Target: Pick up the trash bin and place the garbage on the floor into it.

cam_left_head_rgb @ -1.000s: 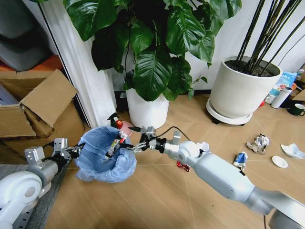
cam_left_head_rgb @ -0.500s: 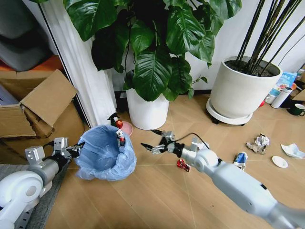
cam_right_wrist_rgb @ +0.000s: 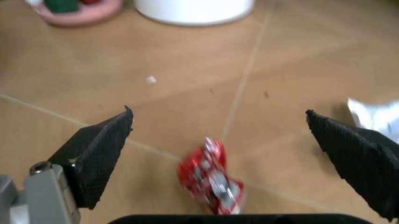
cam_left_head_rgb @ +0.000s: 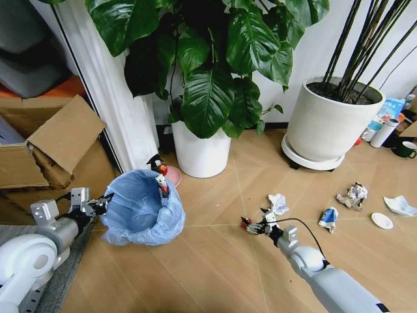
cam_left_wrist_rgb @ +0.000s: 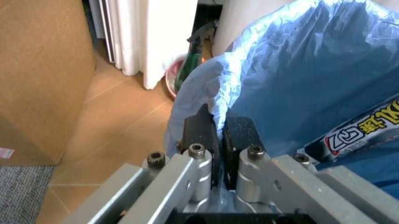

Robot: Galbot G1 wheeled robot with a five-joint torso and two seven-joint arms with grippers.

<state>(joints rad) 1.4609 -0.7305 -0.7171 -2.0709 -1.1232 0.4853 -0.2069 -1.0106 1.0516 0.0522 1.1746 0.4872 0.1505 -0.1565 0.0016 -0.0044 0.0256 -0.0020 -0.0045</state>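
In the head view much of the red wrapper [cam_left_head_rgb: 246, 223] is hidden behind the right gripper [cam_left_head_rgb: 254, 226], which sits low over the floor [cam_left_head_rgb: 208, 274] between the trash bin [cam_left_head_rgb: 140, 208] and the scattered litter. The right wrist view shows it plainly: the red wrapper [cam_right_wrist_rgb: 212, 179] lies on the planks between the two dark fingers [cam_right_wrist_rgb: 96, 158], which are spread wide on either side of it, not touching it; its lower end is cut off by the gripper body.

The left gripper [cam_left_wrist_rgb: 218, 135] is clamped on the light blue bag at the bin's rim, its two pads pressed together with a fold of plastic between them. The bin's dark body is hidden under the bag. A printed packet [cam_left_wrist_rgb: 355, 135] lies inside the bin, partly cut off.

A crumpled white wad [cam_left_head_rgb: 278, 203] lies just beyond the right gripper. Farther right are a blue-white packet [cam_left_head_rgb: 328, 218], another paper wad [cam_left_head_rgb: 353, 195] and a white disc [cam_left_head_rgb: 382, 221].
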